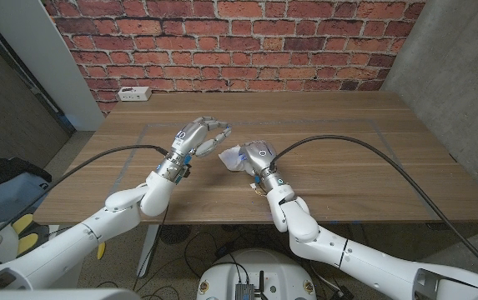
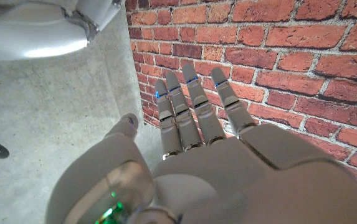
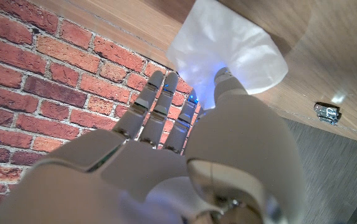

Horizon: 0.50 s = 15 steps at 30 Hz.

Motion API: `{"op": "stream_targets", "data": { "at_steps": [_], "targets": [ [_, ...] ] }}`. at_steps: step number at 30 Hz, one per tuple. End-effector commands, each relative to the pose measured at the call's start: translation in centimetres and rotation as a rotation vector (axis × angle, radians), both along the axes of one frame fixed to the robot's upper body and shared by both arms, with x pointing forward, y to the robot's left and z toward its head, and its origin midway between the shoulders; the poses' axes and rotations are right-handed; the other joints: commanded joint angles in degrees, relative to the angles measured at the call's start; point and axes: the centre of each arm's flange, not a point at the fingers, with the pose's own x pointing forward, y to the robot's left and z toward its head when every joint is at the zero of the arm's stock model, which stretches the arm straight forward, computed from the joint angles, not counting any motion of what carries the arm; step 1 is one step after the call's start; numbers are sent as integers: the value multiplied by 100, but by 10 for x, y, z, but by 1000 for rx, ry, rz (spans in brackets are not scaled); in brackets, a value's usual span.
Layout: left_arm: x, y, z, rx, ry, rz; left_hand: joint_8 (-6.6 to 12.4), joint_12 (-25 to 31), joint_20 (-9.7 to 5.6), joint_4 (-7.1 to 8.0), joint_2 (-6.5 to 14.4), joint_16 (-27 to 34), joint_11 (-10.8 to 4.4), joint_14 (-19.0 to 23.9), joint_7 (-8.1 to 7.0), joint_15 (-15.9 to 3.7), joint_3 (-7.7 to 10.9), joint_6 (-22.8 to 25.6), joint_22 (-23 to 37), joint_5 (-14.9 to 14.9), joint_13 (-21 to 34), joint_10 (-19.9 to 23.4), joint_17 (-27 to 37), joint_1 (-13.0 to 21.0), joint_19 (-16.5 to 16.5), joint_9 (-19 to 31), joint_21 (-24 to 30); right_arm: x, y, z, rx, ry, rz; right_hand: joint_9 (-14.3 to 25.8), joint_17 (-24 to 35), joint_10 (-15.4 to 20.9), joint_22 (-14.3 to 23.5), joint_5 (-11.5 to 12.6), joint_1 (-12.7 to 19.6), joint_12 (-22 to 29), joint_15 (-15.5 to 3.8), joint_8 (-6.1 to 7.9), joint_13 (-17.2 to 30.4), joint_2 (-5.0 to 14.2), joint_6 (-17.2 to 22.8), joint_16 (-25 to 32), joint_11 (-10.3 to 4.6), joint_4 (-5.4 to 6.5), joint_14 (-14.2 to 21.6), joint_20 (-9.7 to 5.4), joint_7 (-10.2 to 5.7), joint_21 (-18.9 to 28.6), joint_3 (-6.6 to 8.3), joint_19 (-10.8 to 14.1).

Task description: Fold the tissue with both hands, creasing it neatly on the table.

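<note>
A: Where is the tissue [image 1: 233,156] at this moment?

B: It sits crumpled on the wooden counter [image 1: 339,167], right against the fingertips of the right hand [image 1: 254,158]. In the right wrist view the tissue [image 3: 228,46] bunches up just past that hand's thumb, with a blue glow lighting its underside.

A: Is the right hand [image 3: 166,155] actually gripping it?

B: I cannot tell. The thumb touches the tissue, and the other fingers [image 3: 159,112] reach out straight beside it, but whether anything is pinched is hidden behind the hand itself.

A: And the left hand [image 1: 198,136]?

B: It holds nothing. It is raised above the counter just to the left of the tissue, fingers loosely curled and slightly apart, tips pointing toward the right hand. The left wrist view shows the left hand [image 2: 197,143] with its fingers [image 2: 190,106] loosely curled and spread a little, nothing between them.

A: How close are the two hands?

B: Near each other, with the tissue between their fingertips. The left one does not appear to touch it.

A: Anything else around?

B: A white power strip [image 1: 133,94] lies well beyond the left hand, at the counter's far edge below the brick wall [image 1: 247,42]. A small metal piece [image 3: 325,111] lies on the counter close to the right hand.
</note>
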Motion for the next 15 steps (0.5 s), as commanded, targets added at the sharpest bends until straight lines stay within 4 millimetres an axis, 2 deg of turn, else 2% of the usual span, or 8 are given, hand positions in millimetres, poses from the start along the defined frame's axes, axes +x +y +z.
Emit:
{"op": "stream_targets", "data": {
  "at_steps": [1,4,8,12,15],
  "targets": [
    [-5,13,1,-134,-46,-105,-11,-17,34,72,-31,-17,7,5,-12,28,-19,-80,13,22,30,-66,17,-124,-52,29,-2,-1,9,-2,-27,6,4,2,18,-427,8,91,-82,-76,-948,-112,-2,-14,-558,-59,-32,-3,-67,2,-143,20,-47,-29],
    [-5,14,0,-133,-43,-105,-15,-23,35,91,-45,-26,20,-6,-14,34,-33,-109,14,27,39,-80,19,-165,-62,29,-2,-1,12,-1,-29,-3,11,-5,23,-603,7,123,-63,-77,-957,-126,-14,-13,-819,-90,-48,-39,-103,-10,-249,20,-49,-37],
    [-6,15,-1,-128,-36,-101,-23,-28,40,105,-57,-34,5,-18,-13,31,-42,-148,15,32,48,-95,20,-198,-87,29,-8,1,15,3,-9,-14,32,-6,11,-706,7,140,-105,-69,-932,-91,-24,27,-899,-141,-66,-14,-151,-15,-263,17,-52,-52],
    [-6,15,-2,-132,-30,-103,-20,-37,40,116,-70,-48,-1,-39,-29,45,-49,-169,16,39,59,-119,19,-231,-106,28,-11,1,18,10,40,-33,58,-12,-23,-970,6,148,-371,-64,-892,-97,-52,77,-1250,-270,37,140,-291,24,-177,18,-125,-67],
    [-6,16,-3,-133,-24,-105,-20,-42,48,120,-75,-52,-5,-43,-41,49,-51,-185,17,43,65,-130,19,-247,-110,28,-10,3,22,15,92,-49,83,-17,-32,-1116,3,147,-651,-47,-872,-90,-75,51,-1528,-340,105,289,-370,134,-85,17,-233,-73]
  ]
}}
